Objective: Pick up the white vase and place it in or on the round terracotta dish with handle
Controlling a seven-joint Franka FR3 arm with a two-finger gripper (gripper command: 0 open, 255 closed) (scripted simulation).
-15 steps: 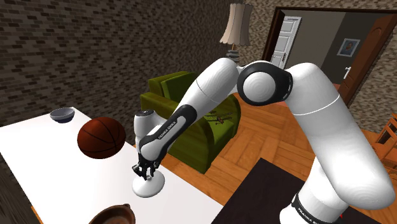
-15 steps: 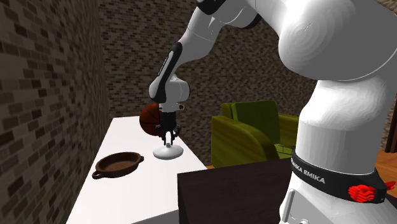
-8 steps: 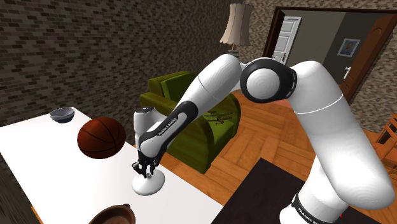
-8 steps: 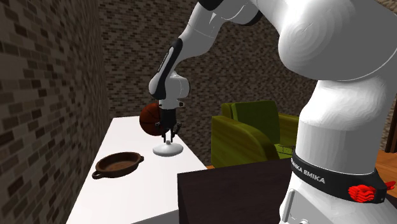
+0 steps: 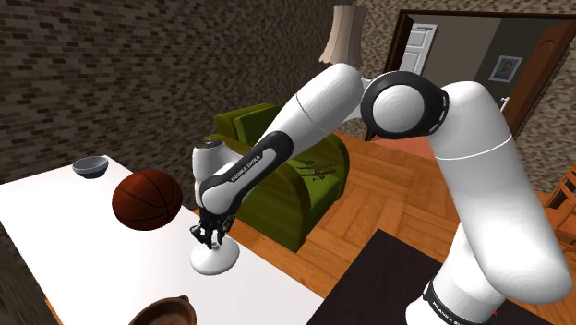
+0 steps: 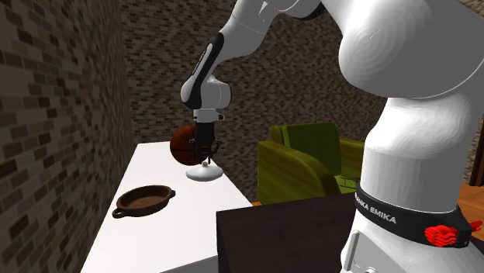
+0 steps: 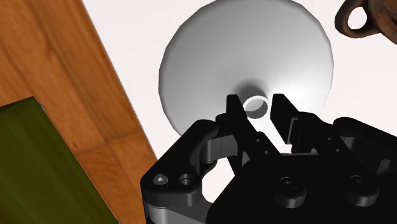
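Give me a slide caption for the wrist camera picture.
The hand clasps the white vase by its narrow neck over the white table, with the terracotta dish close by.

- Arm (image 5: 480, 185): glossy white rounded links, dark grey joints.
- Base band (image 6: 403, 213): black, white "FRANKA EMIKA" lettering; red emblem (image 6: 442, 235) beside it.
- End effector (image 7: 257, 108): all black, angular, round screw heads visible.

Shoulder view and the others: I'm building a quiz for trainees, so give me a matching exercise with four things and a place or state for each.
1 vase
2 ball
3 bowl
4 armchair

a red-brown, on the table
b grey, at the table's far end
c green, on the floor
d white, neck between the fingers

Pairs: 1-d, 2-a, 3-b, 4-c.
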